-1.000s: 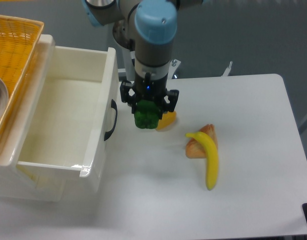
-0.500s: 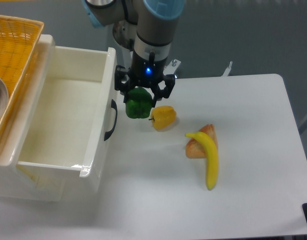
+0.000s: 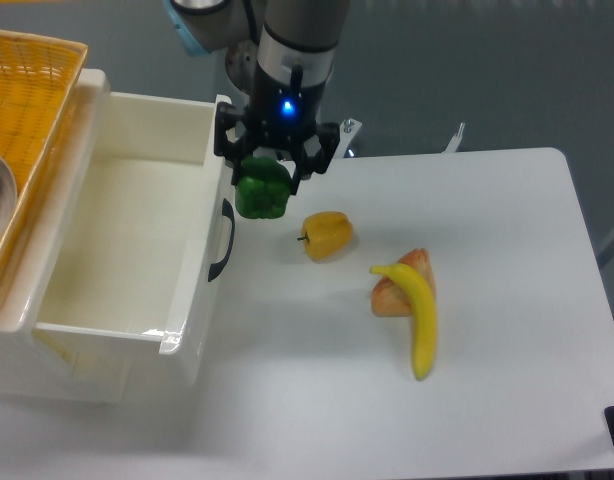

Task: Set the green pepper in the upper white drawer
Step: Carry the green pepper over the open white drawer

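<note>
The upper white drawer (image 3: 117,250) stands open on my left. My gripper (image 3: 272,165) clamps the green pepper (image 3: 263,190), lifted just beside the drawer's front panel. Mid-carry, I judge; next I need leftward travel over the cavity, then release.

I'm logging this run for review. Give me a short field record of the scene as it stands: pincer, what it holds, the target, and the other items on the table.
pincer: pincer shut on the glossy green bell pepper, held clear of the table
position: at the front panel of the white plastic drawer, by its black handle
drawer: open, nothing seen inside
table items: yellow-orange pepper; yellow banana lying over a tan bread-like piece
far left: woven orange basket
</note>
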Controlling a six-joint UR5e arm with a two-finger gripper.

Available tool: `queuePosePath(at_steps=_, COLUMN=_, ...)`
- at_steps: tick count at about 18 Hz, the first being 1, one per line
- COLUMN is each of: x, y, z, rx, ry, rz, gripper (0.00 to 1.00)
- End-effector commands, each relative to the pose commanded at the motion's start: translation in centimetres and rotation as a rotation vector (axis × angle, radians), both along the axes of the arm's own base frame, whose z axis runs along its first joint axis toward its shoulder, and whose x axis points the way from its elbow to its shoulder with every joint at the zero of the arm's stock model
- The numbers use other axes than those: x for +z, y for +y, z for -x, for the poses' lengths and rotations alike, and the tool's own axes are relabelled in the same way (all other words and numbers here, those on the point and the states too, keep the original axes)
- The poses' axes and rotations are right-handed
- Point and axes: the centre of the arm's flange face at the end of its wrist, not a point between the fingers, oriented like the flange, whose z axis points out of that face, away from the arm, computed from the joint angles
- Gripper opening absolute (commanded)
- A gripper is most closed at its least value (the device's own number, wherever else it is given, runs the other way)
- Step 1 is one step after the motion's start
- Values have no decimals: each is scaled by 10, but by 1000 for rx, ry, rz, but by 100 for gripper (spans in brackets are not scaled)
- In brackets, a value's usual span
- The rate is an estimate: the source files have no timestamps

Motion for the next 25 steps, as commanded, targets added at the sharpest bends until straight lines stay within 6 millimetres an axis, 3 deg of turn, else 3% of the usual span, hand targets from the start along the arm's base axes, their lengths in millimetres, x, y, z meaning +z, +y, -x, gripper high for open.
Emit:
queuePosePath(at_steps=4, x=-5, y=1, z=-7, rx=-10, ry=-26, rz=16, gripper=53)
queuePosePath(at_steps=8, x=-10, y=14, z=-28, rx=-57, ry=-47, rz=13, gripper=54)
queuePosePath(at_steps=21, x=-23, y=37, z=-64, rx=-132, ry=-75, rz=27, gripper=56)
queuePosePath(at_steps=25, x=-24, y=41, z=-74, rx=-155, ry=-77, rz=27, gripper=62)
